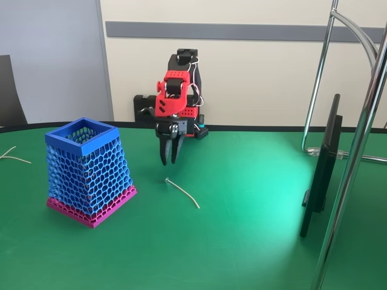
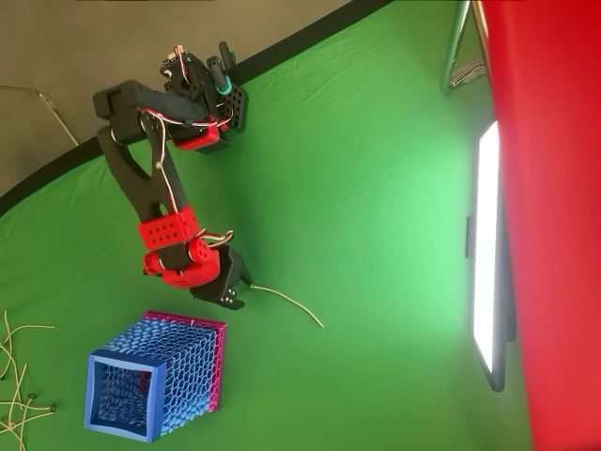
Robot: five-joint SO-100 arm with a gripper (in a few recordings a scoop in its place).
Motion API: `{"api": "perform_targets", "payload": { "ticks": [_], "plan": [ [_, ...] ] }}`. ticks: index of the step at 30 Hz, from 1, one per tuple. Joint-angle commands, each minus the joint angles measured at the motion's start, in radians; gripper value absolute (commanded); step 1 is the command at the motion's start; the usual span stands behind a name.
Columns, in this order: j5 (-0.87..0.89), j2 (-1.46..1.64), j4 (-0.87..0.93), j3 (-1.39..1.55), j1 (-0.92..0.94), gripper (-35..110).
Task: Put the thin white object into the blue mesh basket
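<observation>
Nearest me in the fixed view, the tall blue honeycomb-mesh basket (image 1: 87, 169) stands on the green tabletop (image 1: 242, 229); my red-and-black arm's jaws (image 1: 169, 162) hang part open, empty, above the thin off-white wire strand's (image 1: 183, 192) knobbed end. Overhead, the strand (image 2: 291, 303) lies just beside the jaws (image 2: 237, 299), right of the basket (image 2: 155, 385).

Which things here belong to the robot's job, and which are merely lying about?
Belong:
thin white object
blue mesh basket
gripper

Lying about:
loose white strands
black screen
chrome stand
</observation>
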Motion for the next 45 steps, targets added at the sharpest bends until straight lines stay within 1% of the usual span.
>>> {"api": "perform_targets", "payload": {
  "ticks": [1, 7, 12, 25, 39, 41, 45],
  "plan": [
    [0.046, -0.08, 0.041, -0.129, 0.012, 20],
    [0.107, -0.172, 0.054, -0.192, 0.034, 18],
    [0.133, -0.247, 0.124, -0.249, 0.009, 18],
    [0.135, -0.362, 0.129, -0.293, -0.041, 18],
    [0.146, -0.422, 0.149, -0.341, -0.008, 18],
    [0.144, -0.43, 0.149, -0.348, -0.003, 16],
    [0.146, -0.433, 0.149, -0.351, 0.003, 8]
  ]
}}
